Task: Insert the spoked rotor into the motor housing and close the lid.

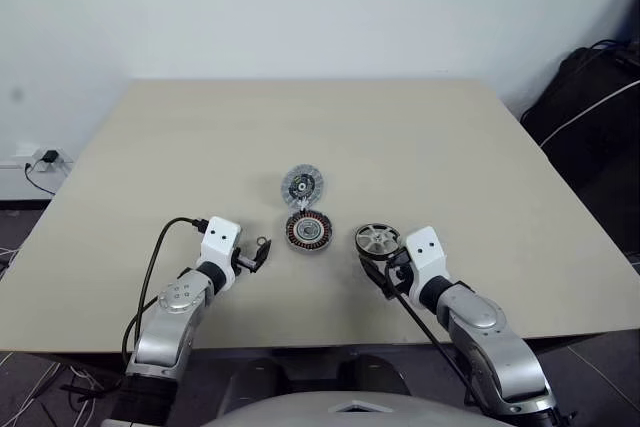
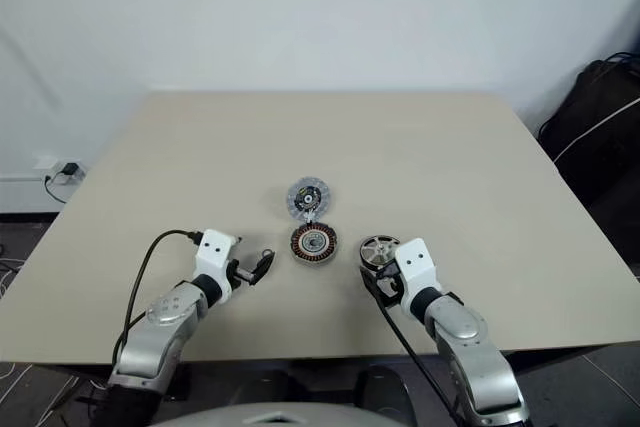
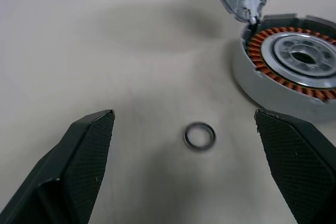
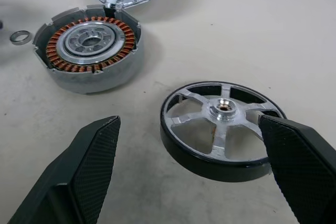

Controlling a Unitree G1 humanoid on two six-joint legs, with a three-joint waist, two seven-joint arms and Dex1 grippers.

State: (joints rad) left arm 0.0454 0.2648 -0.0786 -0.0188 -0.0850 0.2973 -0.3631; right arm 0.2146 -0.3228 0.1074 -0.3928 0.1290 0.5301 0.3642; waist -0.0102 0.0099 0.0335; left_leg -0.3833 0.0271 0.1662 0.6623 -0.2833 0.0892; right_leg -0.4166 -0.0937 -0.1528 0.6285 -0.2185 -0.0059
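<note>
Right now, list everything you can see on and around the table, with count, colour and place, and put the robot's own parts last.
Beige rectangular table: one, against a white wall.
Round grey motor housing with copper-brown windings: one, table centre, open.
Ribbed silver-grey lid, dark and green face up: one, just behind the housing, touching its far edge.
Silver spoked rotor with black rim: one, to the housing's right, lying flat.
Small grey metal ring: one, on the table to the housing's left.
Black bag: one, off the table's far right corner.
Left gripper: one, black fingers, open around the ring.
Right gripper: one, black fingers, open at the rotor.
</note>
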